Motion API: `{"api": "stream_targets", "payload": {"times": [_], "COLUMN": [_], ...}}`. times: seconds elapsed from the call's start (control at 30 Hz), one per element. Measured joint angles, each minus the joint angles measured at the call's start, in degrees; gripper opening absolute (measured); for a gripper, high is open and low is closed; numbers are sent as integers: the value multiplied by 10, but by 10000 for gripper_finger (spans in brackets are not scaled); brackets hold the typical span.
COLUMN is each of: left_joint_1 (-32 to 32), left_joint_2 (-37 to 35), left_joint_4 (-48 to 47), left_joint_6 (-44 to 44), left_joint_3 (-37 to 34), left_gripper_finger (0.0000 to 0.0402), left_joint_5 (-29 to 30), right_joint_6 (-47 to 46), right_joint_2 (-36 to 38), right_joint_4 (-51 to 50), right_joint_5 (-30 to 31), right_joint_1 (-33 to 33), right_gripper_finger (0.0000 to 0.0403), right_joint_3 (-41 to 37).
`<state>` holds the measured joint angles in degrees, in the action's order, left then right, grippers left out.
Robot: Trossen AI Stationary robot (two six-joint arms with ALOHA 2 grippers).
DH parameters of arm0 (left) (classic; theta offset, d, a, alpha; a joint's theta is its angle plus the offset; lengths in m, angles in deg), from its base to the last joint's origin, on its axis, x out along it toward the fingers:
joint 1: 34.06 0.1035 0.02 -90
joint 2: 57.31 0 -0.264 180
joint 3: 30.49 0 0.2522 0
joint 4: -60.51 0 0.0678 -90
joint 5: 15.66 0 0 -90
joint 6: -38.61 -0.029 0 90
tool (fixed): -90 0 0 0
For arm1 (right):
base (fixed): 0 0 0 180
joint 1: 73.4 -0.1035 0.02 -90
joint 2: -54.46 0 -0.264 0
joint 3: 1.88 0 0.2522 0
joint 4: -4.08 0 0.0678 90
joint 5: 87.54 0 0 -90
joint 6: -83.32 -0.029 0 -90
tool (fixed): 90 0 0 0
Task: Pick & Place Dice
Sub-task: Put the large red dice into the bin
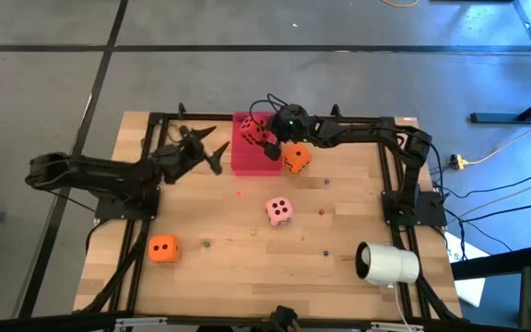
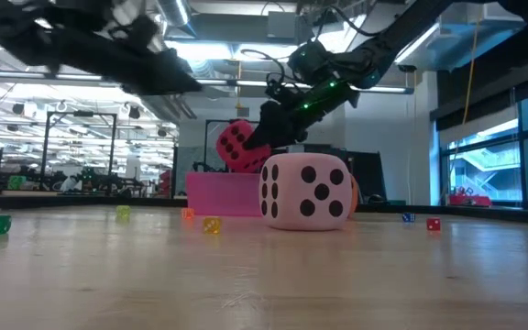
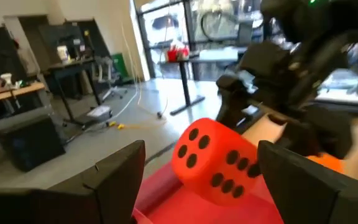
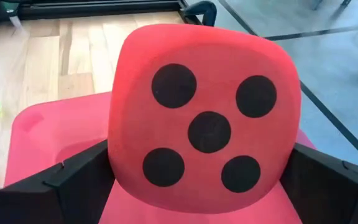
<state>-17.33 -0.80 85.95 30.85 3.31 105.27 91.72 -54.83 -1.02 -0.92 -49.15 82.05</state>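
Although my right gripper [image 1: 267, 145] covers part of it from above, the red die [image 1: 254, 132] sits clamped between my right fingers [image 4: 79, 180], held over the pink tray [image 1: 243, 157]. In the low view the pale pink die [image 2: 304, 191] blocks most of the orange die [image 1: 296, 159] beside the tray. My left gripper [image 1: 212, 150] hovers spread open just left of the tray. Another orange die [image 1: 162, 248] lies near the table's [image 1: 238, 267] front left, a white cylinder [image 1: 387, 263] front right. The red die shows five dark pips.
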Motion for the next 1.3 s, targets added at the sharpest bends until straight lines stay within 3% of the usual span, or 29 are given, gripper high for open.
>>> {"api": "stream_targets", "payload": {"times": [0.2,0.3,0.5,0.7,1.07,1.3], "left_joint_1": [62,76,97,113,145,146], "left_joint_2": [114,168,276,336,349,342], "left_joint_4": [-27,-81,-105,-102,-165,-156], "left_joint_6": [-16,-17,-19,-32,-35,-35], "left_joint_3": [105,161,232,268,270,268], "left_gripper_finger": [306,306,306,306,306,306], "left_joint_5": [-143,-171,-135,-85,-50,-46], "right_joint_6": [1,12,26,39,86,87], "right_joint_2": [0,0,0,-1,-2,-1], "right_joint_4": [0,-8,-12,-23,-36,-24], "right_joint_5": [19,49,54,24,30,25], "right_joint_1": [0,0,-1,-4,-13,-14], "right_gripper_finger": [400,400,400,400,400,400], "right_joint_3": [0,0,0,-2,-2,-2]}}
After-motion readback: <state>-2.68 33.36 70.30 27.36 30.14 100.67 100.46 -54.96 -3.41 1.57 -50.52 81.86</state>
